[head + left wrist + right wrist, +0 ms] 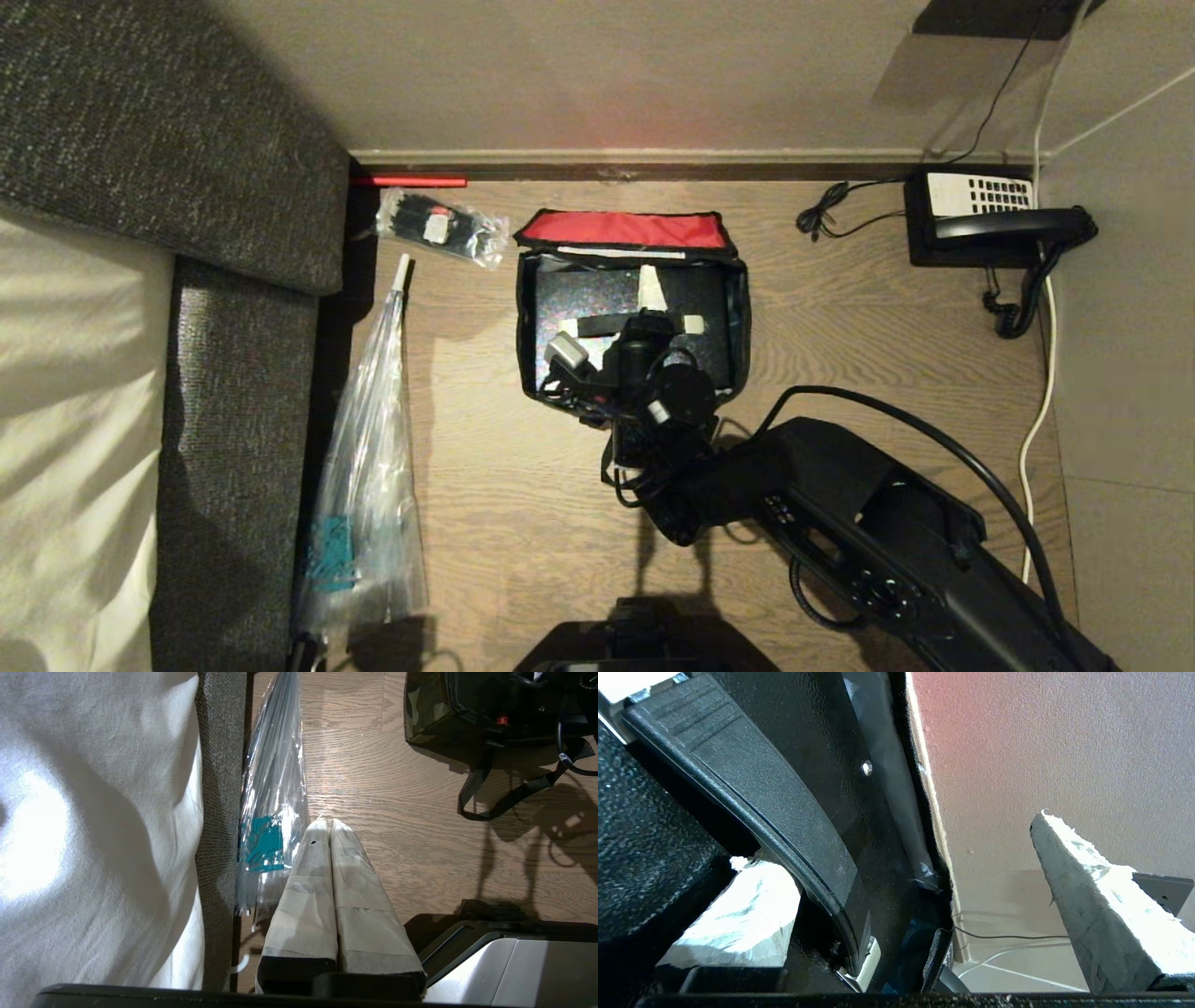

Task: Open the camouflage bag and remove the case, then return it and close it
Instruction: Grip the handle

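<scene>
The camouflage bag [744, 313] lies open on the wooden floor by the wall, its red-lined lid [621, 229] folded back. Inside it lies the case [560, 299], black and speckled, with its black handle [607, 325] facing up. My right gripper [646, 313] reaches down into the bag, open. In the right wrist view the handle [775, 802] runs between the taped fingers: one finger [733, 914] sits behind it, the other [1101, 905] stands free in the air. My left gripper [327, 823] is parked low beside the bed, shut and empty. A corner of the bag [420, 709] shows there.
A black telephone [990, 219] with its cords sits on the floor at the right. A folded clear plastic umbrella [364, 485] and a small packet [439, 224] lie to the left of the bag. A grey bed frame [233, 373] borders the left side.
</scene>
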Available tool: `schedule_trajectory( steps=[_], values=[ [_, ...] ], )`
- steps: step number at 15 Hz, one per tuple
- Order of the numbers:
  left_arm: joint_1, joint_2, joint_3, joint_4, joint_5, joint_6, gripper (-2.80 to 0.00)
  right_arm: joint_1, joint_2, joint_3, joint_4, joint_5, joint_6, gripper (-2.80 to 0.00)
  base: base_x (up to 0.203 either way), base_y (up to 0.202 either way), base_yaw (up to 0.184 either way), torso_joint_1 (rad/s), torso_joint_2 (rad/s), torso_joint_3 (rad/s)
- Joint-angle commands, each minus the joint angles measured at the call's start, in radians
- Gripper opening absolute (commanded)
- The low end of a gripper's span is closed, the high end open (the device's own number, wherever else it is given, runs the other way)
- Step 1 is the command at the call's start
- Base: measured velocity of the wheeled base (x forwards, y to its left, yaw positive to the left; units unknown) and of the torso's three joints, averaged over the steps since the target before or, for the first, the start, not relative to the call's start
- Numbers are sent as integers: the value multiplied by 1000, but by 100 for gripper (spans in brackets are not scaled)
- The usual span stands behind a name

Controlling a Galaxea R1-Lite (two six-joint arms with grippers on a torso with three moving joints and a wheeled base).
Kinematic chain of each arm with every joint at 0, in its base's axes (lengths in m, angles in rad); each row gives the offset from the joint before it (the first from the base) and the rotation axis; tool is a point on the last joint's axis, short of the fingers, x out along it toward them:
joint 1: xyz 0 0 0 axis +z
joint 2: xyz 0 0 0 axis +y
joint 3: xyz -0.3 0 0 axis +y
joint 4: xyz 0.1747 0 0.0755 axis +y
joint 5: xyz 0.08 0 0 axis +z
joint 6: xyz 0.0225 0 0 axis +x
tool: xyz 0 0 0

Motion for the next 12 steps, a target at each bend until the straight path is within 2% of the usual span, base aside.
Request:
schedule_trajectory(
  steps=[1, 12],
  values=[
    [0, 1, 0, 0, 0, -1, -280, -3, 6, -1, -7, -5, -9, 0, 0, 0, 0, 0, 0, 0],
    [0, 1, 0, 0, 0, -1, -280, -11, 9, -4, -7, -7, -11, 0, 0, 0, 0, 0, 0, 0]
  ],
)
